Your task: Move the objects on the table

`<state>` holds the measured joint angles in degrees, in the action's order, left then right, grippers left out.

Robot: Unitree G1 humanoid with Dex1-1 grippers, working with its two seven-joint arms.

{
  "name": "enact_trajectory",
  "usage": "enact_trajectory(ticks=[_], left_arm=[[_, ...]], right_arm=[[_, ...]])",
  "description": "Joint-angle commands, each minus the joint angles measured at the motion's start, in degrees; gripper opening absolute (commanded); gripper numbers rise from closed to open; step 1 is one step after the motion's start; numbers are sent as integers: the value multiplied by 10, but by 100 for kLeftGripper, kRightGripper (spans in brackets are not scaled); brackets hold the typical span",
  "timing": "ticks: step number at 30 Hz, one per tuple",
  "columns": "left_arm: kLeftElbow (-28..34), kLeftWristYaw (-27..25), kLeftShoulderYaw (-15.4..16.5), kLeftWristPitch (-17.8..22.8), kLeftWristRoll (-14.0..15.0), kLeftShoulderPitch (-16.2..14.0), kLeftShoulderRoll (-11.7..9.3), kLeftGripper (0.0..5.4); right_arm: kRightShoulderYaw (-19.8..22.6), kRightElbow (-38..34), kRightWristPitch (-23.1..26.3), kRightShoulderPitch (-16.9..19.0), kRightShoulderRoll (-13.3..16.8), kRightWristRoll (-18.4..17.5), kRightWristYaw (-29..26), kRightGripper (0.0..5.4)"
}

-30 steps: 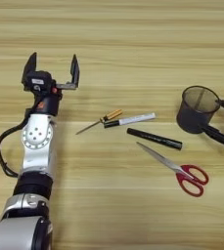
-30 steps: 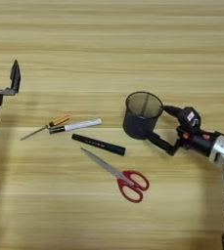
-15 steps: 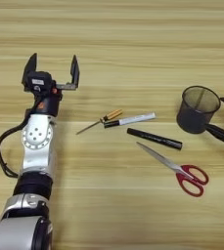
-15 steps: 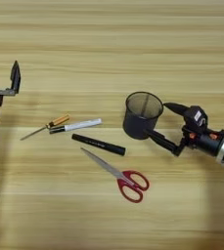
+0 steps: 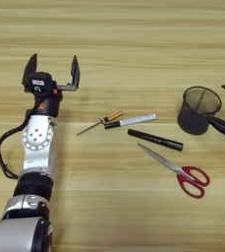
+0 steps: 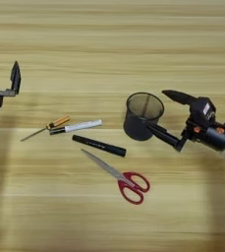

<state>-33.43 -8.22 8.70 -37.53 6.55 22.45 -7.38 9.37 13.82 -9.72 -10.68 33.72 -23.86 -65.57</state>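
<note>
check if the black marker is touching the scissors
Apart. The right eye view shows bare wood between the black marker and the scissors blade tip.

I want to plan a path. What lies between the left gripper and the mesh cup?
In the left eye view, between left gripper and mesh cup: amber-handled tool and white pen; the remainder is bare table.

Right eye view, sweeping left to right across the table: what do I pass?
Left gripper → amber-handled tool → white pen → black marker → scissors → mesh pen cup → right gripper.
</note>
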Motion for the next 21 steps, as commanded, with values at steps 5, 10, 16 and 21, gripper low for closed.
enact_trajectory(ticks=[5,10,16,21], left_arm=[[-6,-2,-2,-6,-3,12,-1,540],[-6,-1,-2,-7,-4,12,-1,540],[-6,0,-2,-7,-4,14,0,540],[-7,0,-3,-7,-4,15,0,540]], right_arm=[[-3,-57,20,11,-1,-25,-8,537],[-10,-83,27,15,-5,-35,-9,537],[-15,-111,36,16,-10,-47,-11,537],[-18,-123,42,17,-12,-57,-12,537]])
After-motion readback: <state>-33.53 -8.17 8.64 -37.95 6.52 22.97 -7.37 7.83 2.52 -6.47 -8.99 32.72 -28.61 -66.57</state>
